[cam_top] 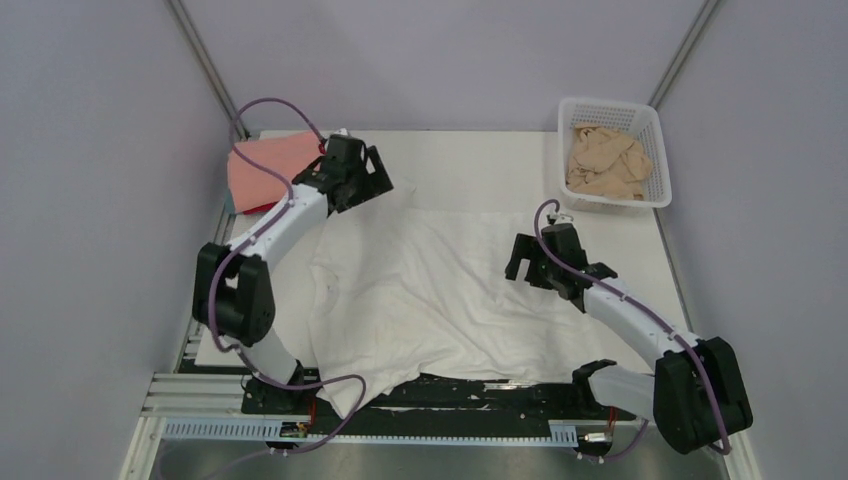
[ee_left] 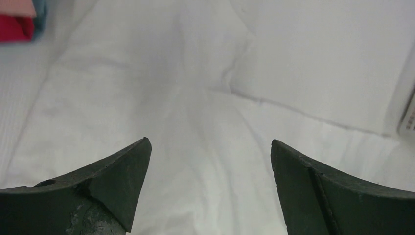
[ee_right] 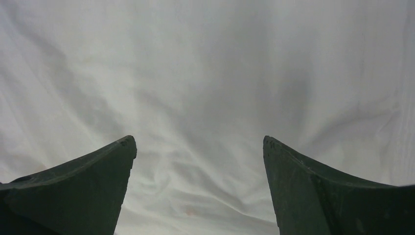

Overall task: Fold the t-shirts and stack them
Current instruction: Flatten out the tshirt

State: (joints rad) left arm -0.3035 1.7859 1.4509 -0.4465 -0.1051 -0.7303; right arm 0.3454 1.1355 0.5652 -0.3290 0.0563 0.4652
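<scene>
No text, label, brand, number or sign can be read in any of the three views. At the right edge of the left wrist view a white object carries a few small dark marks, but they are too blurred and too cropped to tell whether they are print at all

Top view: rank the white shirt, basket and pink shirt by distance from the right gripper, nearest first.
1. the white shirt, mid-table, directly under the right gripper
2. the basket, far right corner
3. the pink shirt, far left corner
</scene>
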